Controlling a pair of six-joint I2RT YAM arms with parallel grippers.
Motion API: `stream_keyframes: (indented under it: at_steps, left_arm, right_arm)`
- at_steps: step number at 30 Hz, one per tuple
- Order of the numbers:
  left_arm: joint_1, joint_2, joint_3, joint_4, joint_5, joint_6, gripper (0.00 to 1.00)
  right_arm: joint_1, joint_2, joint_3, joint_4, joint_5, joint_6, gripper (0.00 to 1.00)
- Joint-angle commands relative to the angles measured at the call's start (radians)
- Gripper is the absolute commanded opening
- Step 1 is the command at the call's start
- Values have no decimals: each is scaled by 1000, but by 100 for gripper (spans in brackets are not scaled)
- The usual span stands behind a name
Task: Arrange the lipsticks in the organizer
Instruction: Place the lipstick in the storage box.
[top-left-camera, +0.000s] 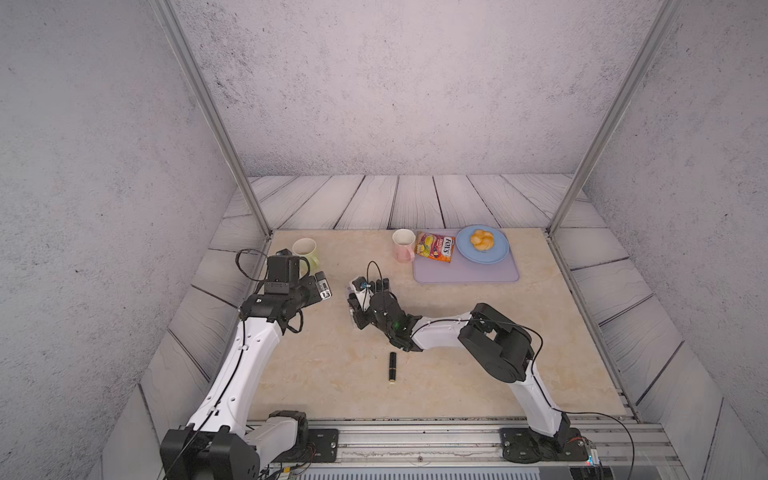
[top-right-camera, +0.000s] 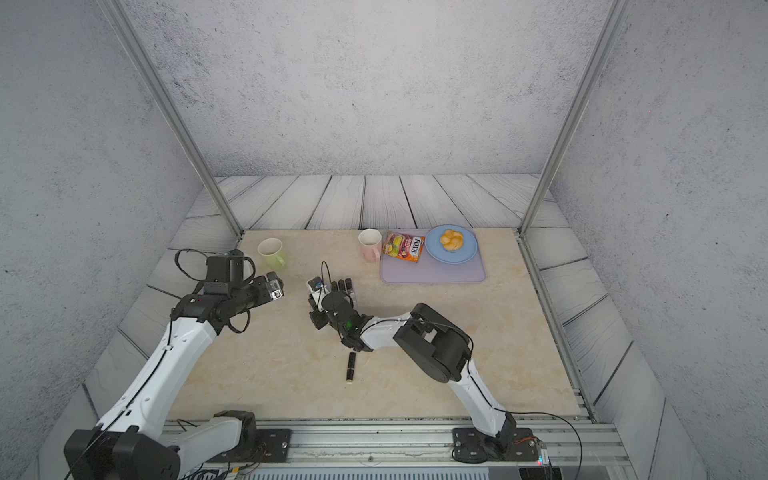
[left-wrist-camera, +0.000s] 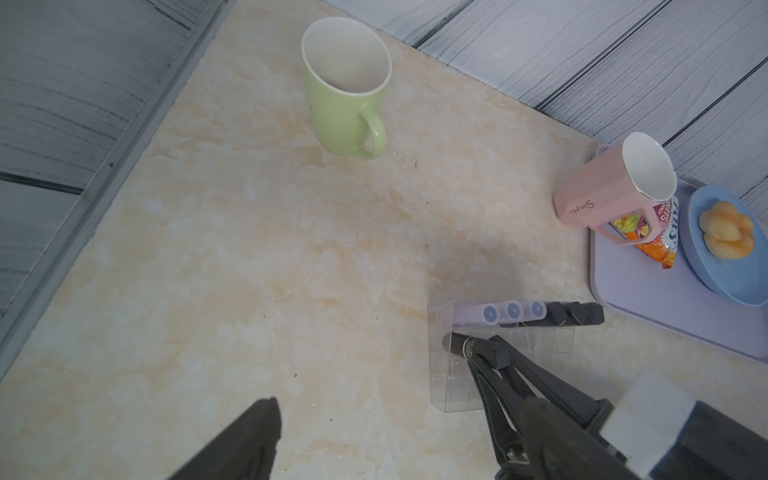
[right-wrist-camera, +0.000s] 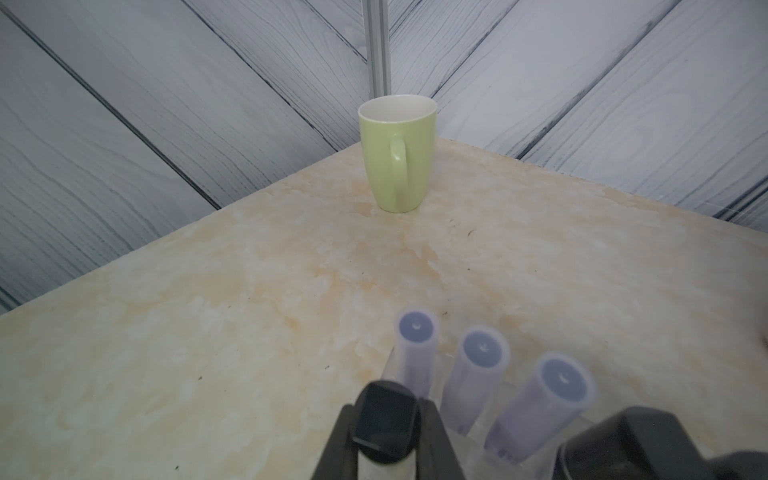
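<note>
The clear organizer (left-wrist-camera: 451, 388) stands mid-table. Its far row holds three lilac lipsticks (left-wrist-camera: 513, 311) upright beside black ones (left-wrist-camera: 577, 313). My right gripper (right-wrist-camera: 386, 409) is shut on a black lipstick (right-wrist-camera: 384, 428), holding it over the organizer's near-left part, next to the lilac lipsticks (right-wrist-camera: 478, 374). In both top views this gripper (top-left-camera: 356, 309) covers much of the organizer. One more black lipstick (top-left-camera: 392, 366) with gold ends lies flat on the table, nearer the front. My left gripper (top-left-camera: 322, 286) hovers open and empty to the left of the organizer.
A green mug (top-left-camera: 305, 249) stands at the back left, close behind my left gripper. A pink mug (top-left-camera: 403, 245) stands at the back centre. Beside it a lilac mat (top-left-camera: 465, 274) carries a snack packet (top-left-camera: 435, 247) and a blue plate (top-left-camera: 498, 255) with a bun (top-left-camera: 482, 240).
</note>
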Motion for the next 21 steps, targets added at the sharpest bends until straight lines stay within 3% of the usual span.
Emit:
stream_keyframes:
  at_steps: [1, 2, 6, 8, 15, 18, 21]
  left_arm:
    - [8, -15, 0, -7, 7, -2, 97]
    - [9, -14, 0, -6, 8, -3, 97]
    - [8, -13, 1, -8, 8, -3, 97]
    - [8, -14, 2, -10, 8, -4, 97]
    - [9, -14, 46, -51, 11, 3, 96]
    - [9, -18, 73, -84, -3, 22, 97]
    - [5, -27, 71, -90, -4, 65, 98]
  right_arm:
    - [2, 15, 10, -37, 52, -23, 0]
    - [3, 15, 14, -42, 50, -25, 3]
    - [7, -11, 20, -66, 55, -24, 32]
    - [10, -45, 12, -70, 64, -27, 39]
    - [9, -205, -2, -203, 159, 18, 47]
    - [6, -323, -21, -387, 217, 127, 48]
    - [-5, -428, -15, -713, 234, 303, 44]
